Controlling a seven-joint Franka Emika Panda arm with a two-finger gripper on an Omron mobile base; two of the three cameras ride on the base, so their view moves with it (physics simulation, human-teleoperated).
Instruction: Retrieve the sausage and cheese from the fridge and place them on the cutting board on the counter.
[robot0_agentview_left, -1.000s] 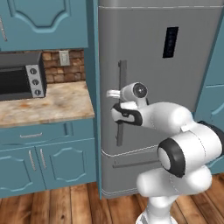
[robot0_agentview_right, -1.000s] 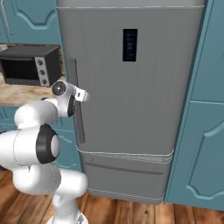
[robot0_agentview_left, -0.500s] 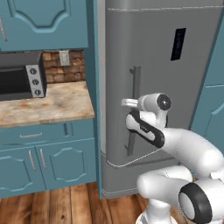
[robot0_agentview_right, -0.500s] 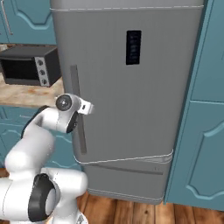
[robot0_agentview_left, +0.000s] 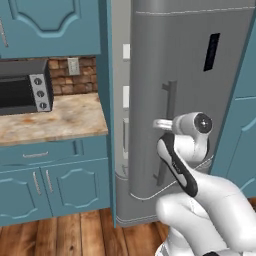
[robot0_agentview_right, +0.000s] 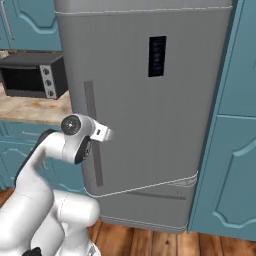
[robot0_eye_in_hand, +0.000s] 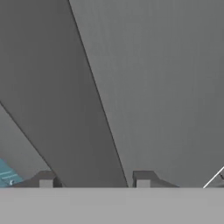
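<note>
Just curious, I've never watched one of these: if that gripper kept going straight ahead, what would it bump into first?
Most likely the fridge's handle, which runs between the gripper fingertips, with the door right behind it.

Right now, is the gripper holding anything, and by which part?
The gripper straddles the fridge door's bar handle; whether its fingertips grip it cannot be told.

Fridge (robot0_agentview_left: 190, 75) door now stands swung partly out from the cabinet, a gap with white shelf edges (robot0_agentview_left: 126, 95) showing on its hinge-far side, where a second ago it sat shut. Gripper (robot0_eye_in_hand: 94, 179) has drawn back with the door handle (robot0_agentview_left: 167, 130), its fingers staying around the bar.
</note>
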